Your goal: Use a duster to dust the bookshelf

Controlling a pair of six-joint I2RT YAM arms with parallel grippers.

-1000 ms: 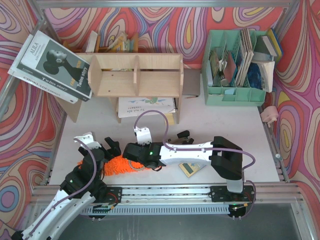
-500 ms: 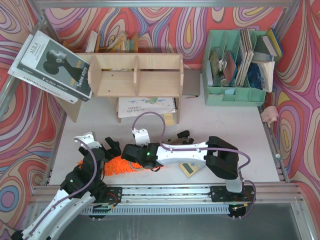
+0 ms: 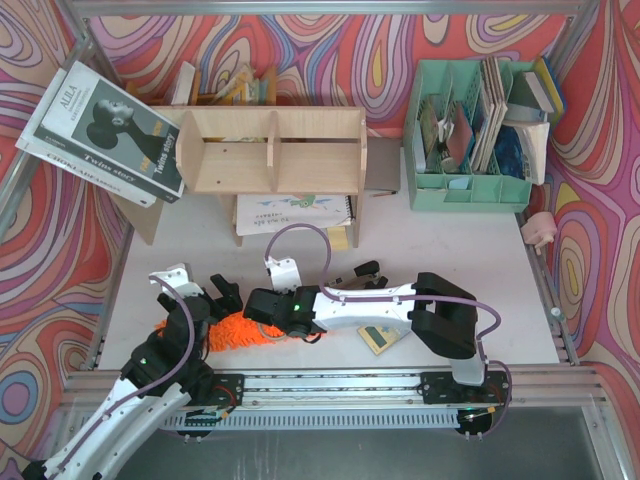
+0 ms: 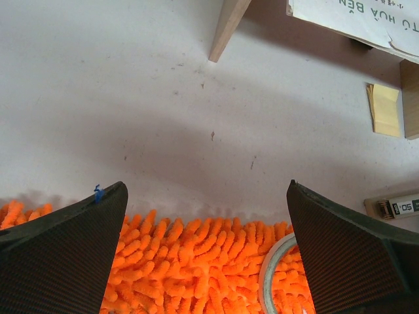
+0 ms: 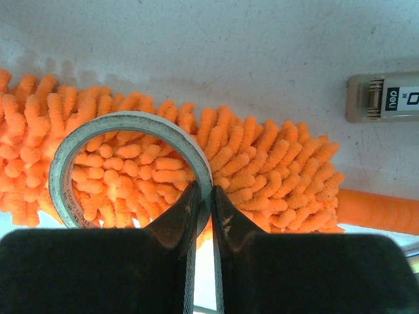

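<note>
Right gripper [image 5: 205, 191] pinches a tape roll [image 5: 124, 120] on the duster [image 5: 262, 157].
Left gripper [image 4: 206, 190] gapes wide, holding nothing; book [image 3: 120, 135] reads "Twins story".

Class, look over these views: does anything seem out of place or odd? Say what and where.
Yes. A white roll of tape lies on the fluffy orange microfiber duster at the near edge of the white table. The right hand is shut on the roll's wall, not the duster, odd for dusting.

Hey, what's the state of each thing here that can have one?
duster: lying on the table
tape roll: on the duster, wall pinched
left gripper: open, over the duster
right gripper: shut on the tape roll
bookshelf: compartments empty
file organizer: filled
</note>
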